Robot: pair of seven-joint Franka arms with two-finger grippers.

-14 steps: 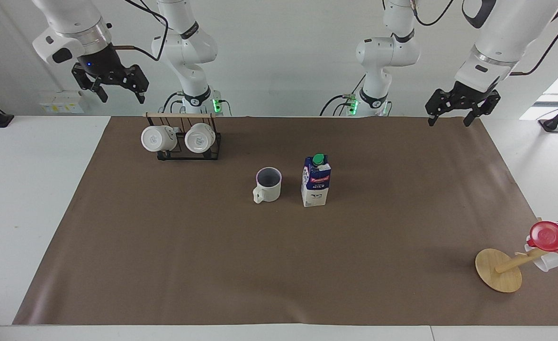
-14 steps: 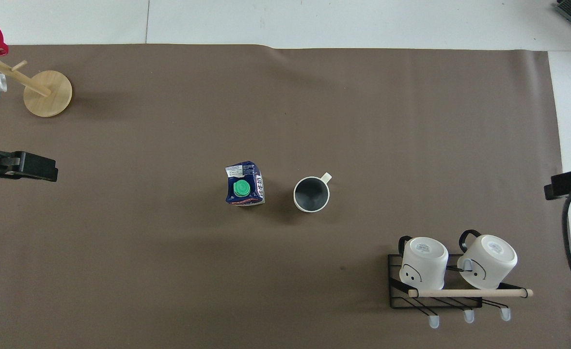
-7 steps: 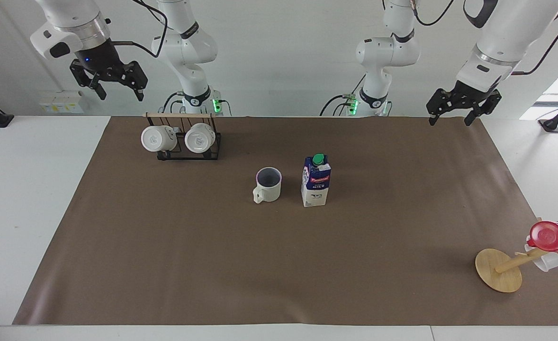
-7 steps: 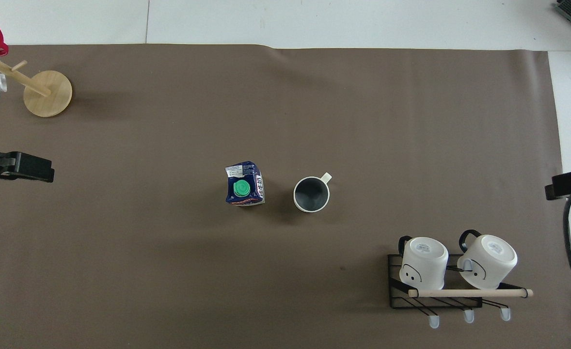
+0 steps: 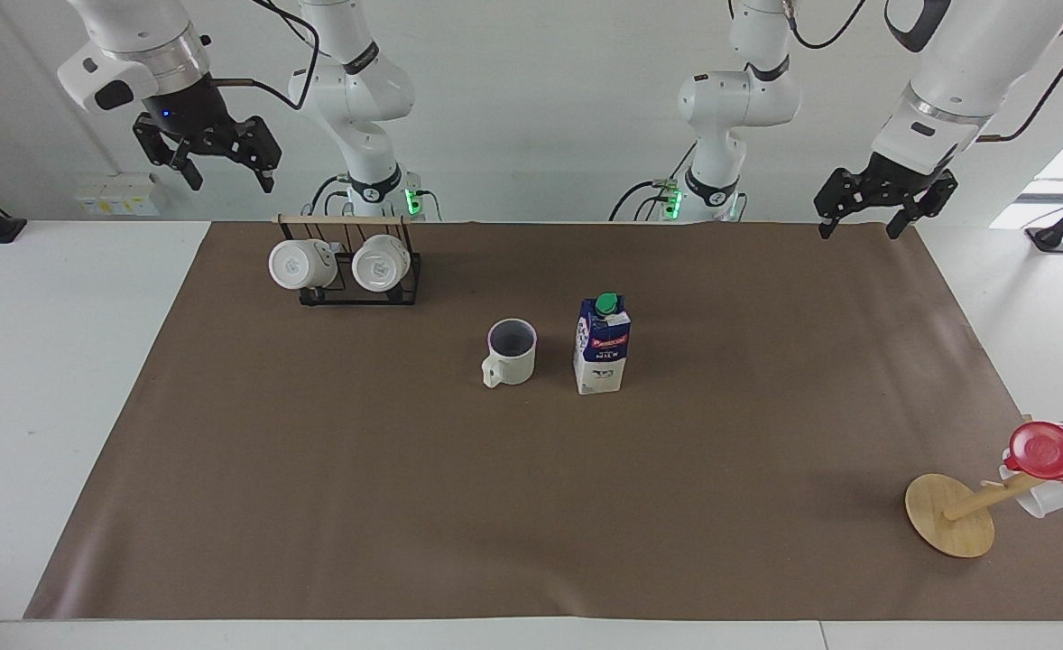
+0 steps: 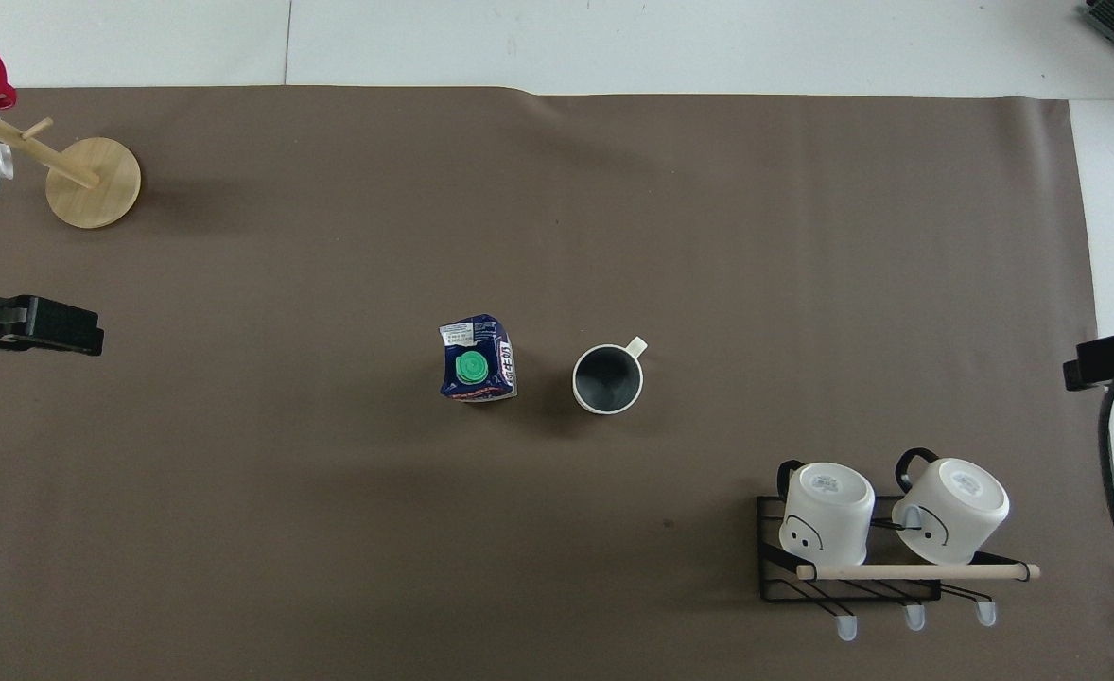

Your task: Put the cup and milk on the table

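Standing upright side by side mid-mat on the table [image 5: 71, 379], cup [image 5: 511, 353] and milk carton [image 5: 602, 345] look placed, so both empty, open-jawed grippers, left [image 5: 863, 219] and right [image 5: 220, 169], should probably hold clear.

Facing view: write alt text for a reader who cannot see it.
A cup and a milk carton stand upright side by side, apart, mid-table. Both end effectors, left and right, hang open and empty above the robots' edge.

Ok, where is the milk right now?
The milk stands upright on the mat mid-table, beside the cup, toward the left arm's end from it.
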